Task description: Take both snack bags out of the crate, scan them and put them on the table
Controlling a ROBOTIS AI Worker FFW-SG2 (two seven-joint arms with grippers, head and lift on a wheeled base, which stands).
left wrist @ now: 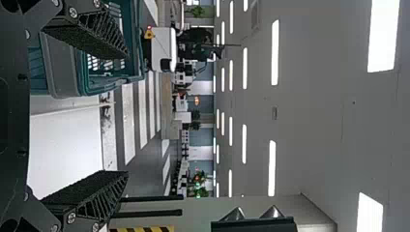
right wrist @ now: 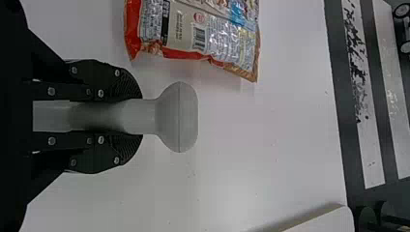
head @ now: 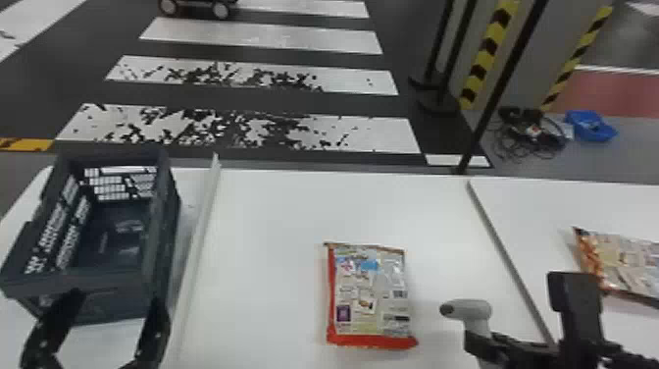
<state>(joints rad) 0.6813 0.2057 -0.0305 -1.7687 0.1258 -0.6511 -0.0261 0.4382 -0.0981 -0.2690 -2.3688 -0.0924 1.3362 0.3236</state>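
Observation:
In the head view, the dark crate [head: 162, 230] stands at the left with no bag seen inside. One snack bag [head: 367, 299] lies flat on the middle table section; another snack bag [head: 627, 267] lies on the right section. My left gripper [head: 110, 314] is open and empty at the crate's near side; the left wrist view has the gripper [left wrist: 123, 116] with fingers wide apart. My right gripper [head: 483, 338] holds the grey scanner [head: 470, 309] just right of the middle bag. In the right wrist view, the gripper [right wrist: 130, 116] is shut on the scanner [right wrist: 179, 116], near the bag [right wrist: 203, 34].
A raised divider [head: 198, 235] runs between the crate and the middle section of the white table [head: 265, 211]. Another divider [head: 505, 255] stands right of the middle. A dark pole [head: 495, 93] rises behind the table's far edge.

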